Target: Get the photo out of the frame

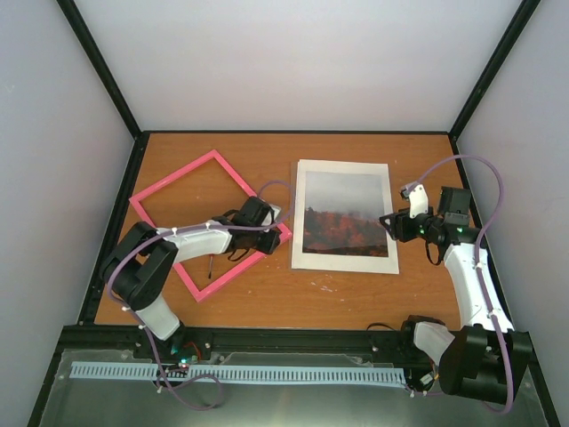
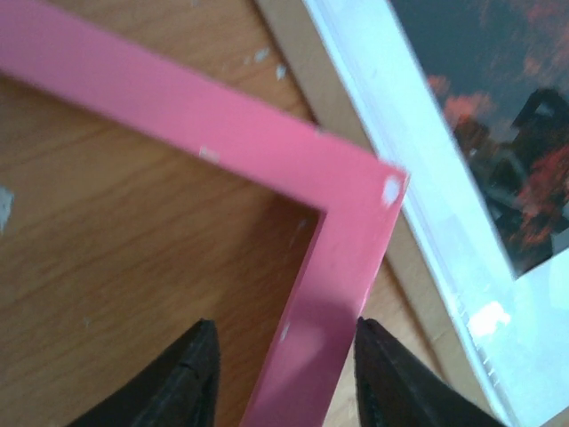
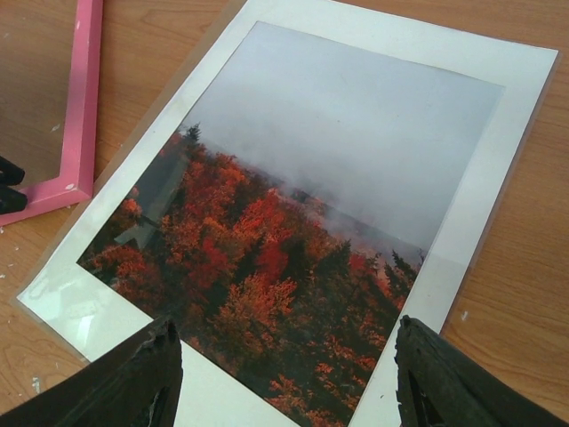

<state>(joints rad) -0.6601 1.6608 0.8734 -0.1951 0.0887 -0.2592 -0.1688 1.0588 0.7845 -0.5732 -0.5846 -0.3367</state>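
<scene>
Three pale walls [image 1: 293, 62] surround table [image 1: 267, 302], frame [image 1: 172, 178] and photo [image 1: 345, 218].

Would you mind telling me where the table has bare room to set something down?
Bare table lies along the near edge, in front of the photo, and in the far strip behind the frame and photo. Crowded: the gap between frame corner and photo, where the left hand straddles the frame.
</scene>
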